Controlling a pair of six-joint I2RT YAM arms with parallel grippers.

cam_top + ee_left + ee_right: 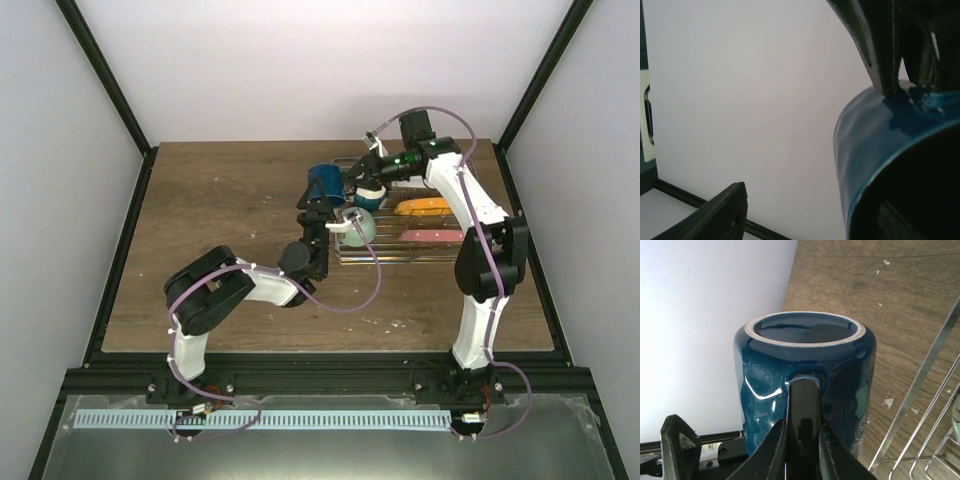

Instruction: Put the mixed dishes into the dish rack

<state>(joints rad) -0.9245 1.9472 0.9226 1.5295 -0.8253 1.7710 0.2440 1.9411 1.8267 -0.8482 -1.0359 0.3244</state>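
The dark blue mug [325,183] hangs on its side in the air at the dish rack's [400,257] left end. My right gripper [802,426] is shut on its handle [803,400], and the glossy mug [765,365] fills that view. My left gripper [812,205] is open in front of it. One of its fingers [730,210] stands well clear of the mug's [875,145] wall and the other is lost in the dark mouth. In the rack lie a pale green bowl [358,228], a blue-sided bowl [371,196], an orange plate [425,206] and a pink plate [432,236].
The rack's wire bars [927,375] rise at the right of the right wrist view, over bare brown tabletop [220,210]. White walls with black frame posts [110,90] close in the table on three sides.
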